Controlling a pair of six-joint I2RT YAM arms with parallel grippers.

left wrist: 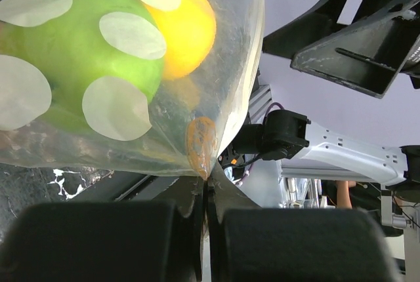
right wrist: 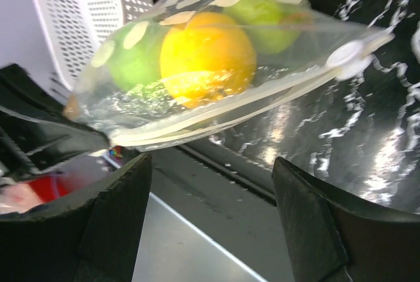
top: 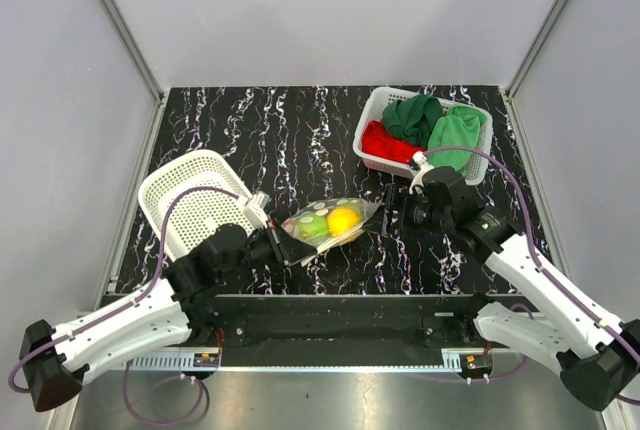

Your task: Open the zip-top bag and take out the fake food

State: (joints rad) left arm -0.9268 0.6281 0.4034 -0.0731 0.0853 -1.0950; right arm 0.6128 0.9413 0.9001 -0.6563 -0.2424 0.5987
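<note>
While in left gripper [left wrist: 207, 193], fruit-filled bag [top: 328, 222]

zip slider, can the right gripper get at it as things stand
Probably yes. The right gripper is open and faces the bag at its zip edge, with the slider just ahead to one side and nothing between. The left gripper pinches the other end, holding it up.

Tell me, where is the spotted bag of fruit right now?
In the top view, the zip-top bag is in the middle, its left corner pinched by the left end effector, with the open right end effector at its right end.
</note>
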